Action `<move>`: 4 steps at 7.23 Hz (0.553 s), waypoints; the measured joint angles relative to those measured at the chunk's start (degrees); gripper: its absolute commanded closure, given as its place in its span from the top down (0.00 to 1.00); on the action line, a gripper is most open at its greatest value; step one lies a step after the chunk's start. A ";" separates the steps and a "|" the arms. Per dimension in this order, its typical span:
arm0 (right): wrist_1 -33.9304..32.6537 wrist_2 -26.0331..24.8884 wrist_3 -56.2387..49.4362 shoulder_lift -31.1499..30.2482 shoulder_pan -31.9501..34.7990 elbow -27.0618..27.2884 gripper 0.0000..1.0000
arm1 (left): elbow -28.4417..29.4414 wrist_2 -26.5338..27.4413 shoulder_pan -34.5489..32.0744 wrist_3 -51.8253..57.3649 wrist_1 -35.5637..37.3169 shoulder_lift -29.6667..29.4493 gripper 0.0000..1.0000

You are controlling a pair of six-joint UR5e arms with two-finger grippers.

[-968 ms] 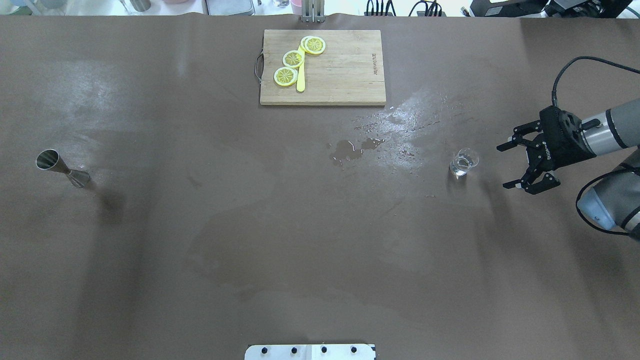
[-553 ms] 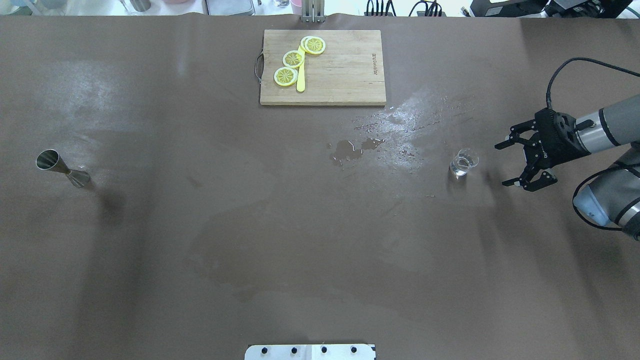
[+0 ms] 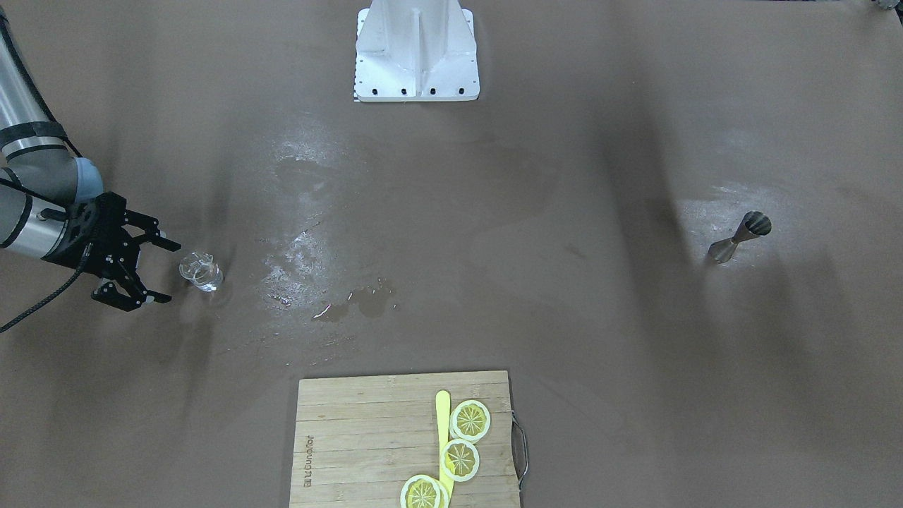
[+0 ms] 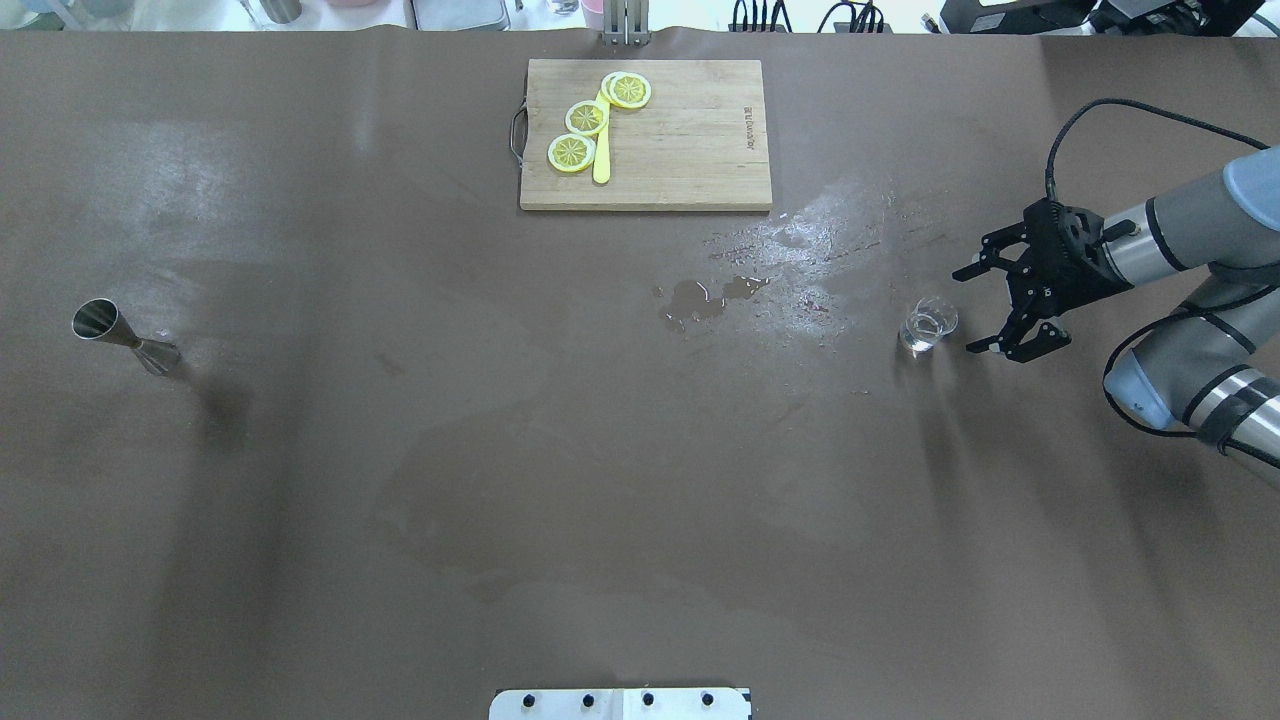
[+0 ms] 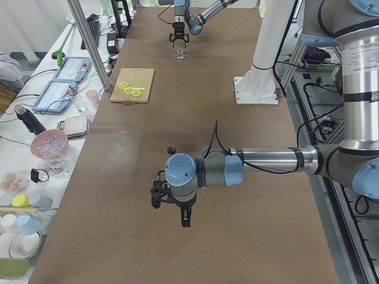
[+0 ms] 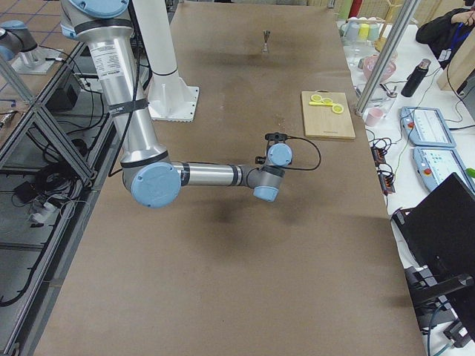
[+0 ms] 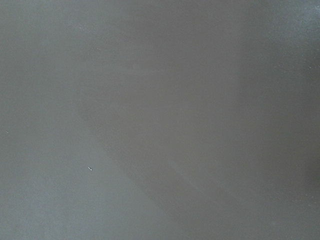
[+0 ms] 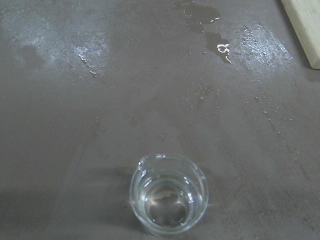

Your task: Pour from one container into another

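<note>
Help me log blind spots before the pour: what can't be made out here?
- Left gripper: shows in the exterior left view only; open or shut unclear.
- Jigger: too small in every view to see contents.
- Glass: fill level unclear from the steep right wrist view.

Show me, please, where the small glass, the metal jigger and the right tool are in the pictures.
small glass (image 4: 928, 327), overhead view, middle of its body.
metal jigger (image 4: 130, 340), overhead view, near its narrow waist.
right tool (image 4: 966, 311), overhead view, midway between its open fingertips.

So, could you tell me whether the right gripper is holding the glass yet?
No, the right gripper is open and sits beside the glass, with a gap between them.
</note>
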 measured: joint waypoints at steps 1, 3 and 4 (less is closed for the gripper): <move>0.03 -0.42 0.02 0.15 -0.44 -0.05 0.97 | -0.01 0.00 0.00 0.00 0.00 0.00 0.99; 0.15 -0.61 0.03 0.20 -1.00 -0.04 0.96 | 0.02 0.00 0.00 0.00 0.00 0.00 0.99; 0.18 -0.65 0.04 0.24 -1.31 -0.04 0.94 | 0.01 0.00 0.00 0.00 0.00 0.00 0.99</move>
